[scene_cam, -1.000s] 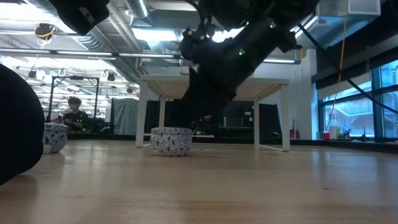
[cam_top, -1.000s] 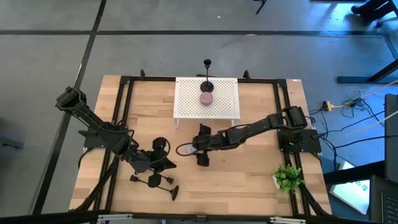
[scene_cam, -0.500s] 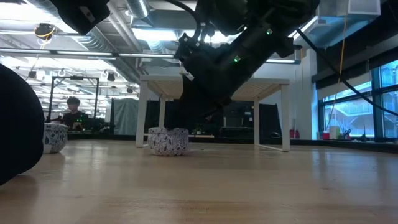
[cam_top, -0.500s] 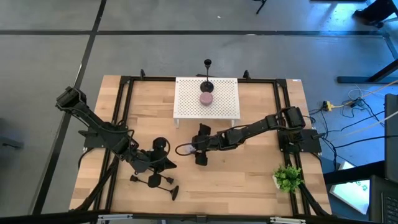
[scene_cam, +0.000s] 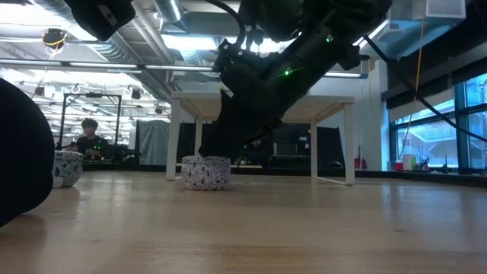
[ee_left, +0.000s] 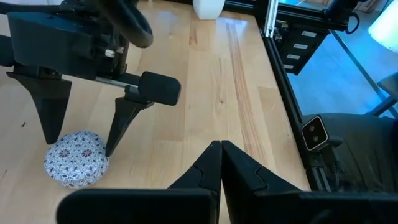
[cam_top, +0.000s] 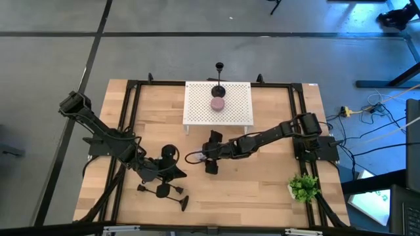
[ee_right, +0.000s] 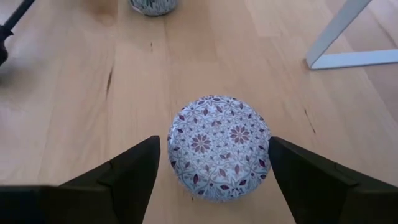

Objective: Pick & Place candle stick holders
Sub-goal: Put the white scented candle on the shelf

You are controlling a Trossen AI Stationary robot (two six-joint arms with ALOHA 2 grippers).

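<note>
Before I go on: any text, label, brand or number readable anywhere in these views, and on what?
None can be read in any view.
The patterned tin between the right gripper's open fingers bears only a floral print, no lettering.
The white perforated stand shows holes, no markings.
The grey module on the table frame shows a round mark, no letters.
Ceiling and room fittings in the low view: nothing legible.

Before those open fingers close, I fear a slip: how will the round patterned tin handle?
The patterned tin looks rigid, so it probably won't deform. Its curved, smooth side may slip between the right gripper's fingers. Squat with a flat base, it seems unlikely to tip.
</note>
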